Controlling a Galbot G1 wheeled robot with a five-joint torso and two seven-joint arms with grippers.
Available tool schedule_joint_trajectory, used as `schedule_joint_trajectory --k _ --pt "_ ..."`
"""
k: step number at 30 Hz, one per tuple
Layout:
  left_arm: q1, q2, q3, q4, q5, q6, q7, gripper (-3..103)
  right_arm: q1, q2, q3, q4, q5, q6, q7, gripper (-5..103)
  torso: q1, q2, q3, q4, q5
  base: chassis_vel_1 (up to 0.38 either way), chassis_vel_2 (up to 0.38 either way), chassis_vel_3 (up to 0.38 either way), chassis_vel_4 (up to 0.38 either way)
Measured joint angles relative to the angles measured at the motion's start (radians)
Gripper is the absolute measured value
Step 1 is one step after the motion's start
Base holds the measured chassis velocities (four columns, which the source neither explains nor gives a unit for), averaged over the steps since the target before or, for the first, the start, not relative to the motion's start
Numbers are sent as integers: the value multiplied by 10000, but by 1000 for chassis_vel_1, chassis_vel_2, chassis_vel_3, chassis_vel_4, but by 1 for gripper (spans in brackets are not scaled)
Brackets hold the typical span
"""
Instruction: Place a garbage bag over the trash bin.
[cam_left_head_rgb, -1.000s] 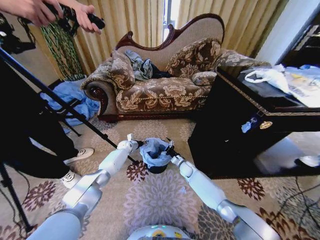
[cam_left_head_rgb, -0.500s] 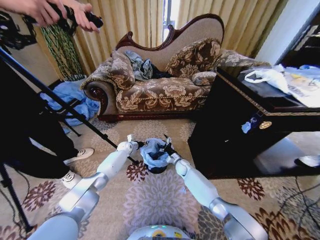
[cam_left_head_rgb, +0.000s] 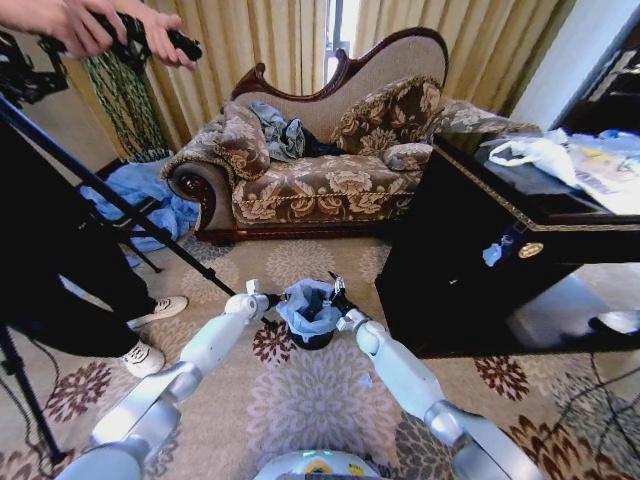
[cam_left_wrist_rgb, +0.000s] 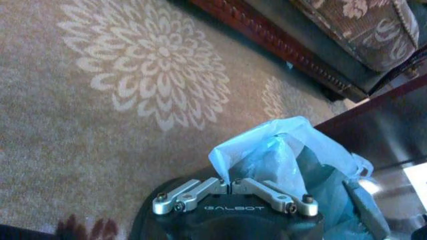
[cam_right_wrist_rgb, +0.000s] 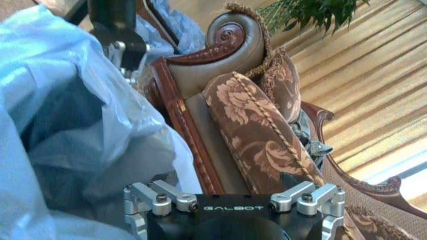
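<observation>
The small black trash bin stands on the carpet in front of me, in the head view. The pale blue garbage bag sits crumpled in and over its mouth, spilling down the rim. My left gripper is at the bin's left side, and in the left wrist view its fingers meet, shut on the garbage bag's edge. My right gripper is at the bin's right side. In the right wrist view it stands open beside the garbage bag, touching none of it that I can see.
A patterned sofa stands behind the bin, with a deeper-blue cloth heap on the floor to its left. A dark cabinet rises close on the right. On the left are a tripod leg and a person's shoes.
Both arms have shifted slightly around the bin, the left gripper drawing a little leftward with the bag's edge. The bag lies a little wider over the rim.
</observation>
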Motion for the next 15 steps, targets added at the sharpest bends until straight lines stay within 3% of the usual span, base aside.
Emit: schedule_joint_trajectory --k 8,15 --pt "-47 195 -70 31 -117 -18 160 0 103 646 39 -389 -218 64 468 100 0 0 0 -1 -1 0 0 0 0" --pt "-507 138 93 760 405 -302 751 0 128 892 140 -496 -584 116 587 100 0 0 0 0 0 0 0 0 0"
